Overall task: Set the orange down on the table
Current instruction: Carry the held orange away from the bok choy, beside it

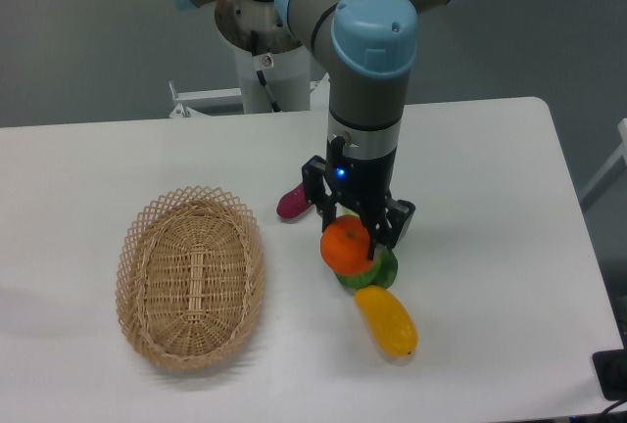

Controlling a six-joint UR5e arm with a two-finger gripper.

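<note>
The jaws (355, 232) were clamped on the orange (345, 245), held over a green fruit (380, 271) beside the yellow fruit (387, 320), well above the desk (490, 198).

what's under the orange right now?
A green item sits directly below and behind the orange, mostly covered by it, so I can't identify it, but they don't touch. The gripper is closed on the orange. The yellow fruit lies just in front.

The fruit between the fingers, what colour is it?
Bright orange, seen best in the fixed camera view.
</note>
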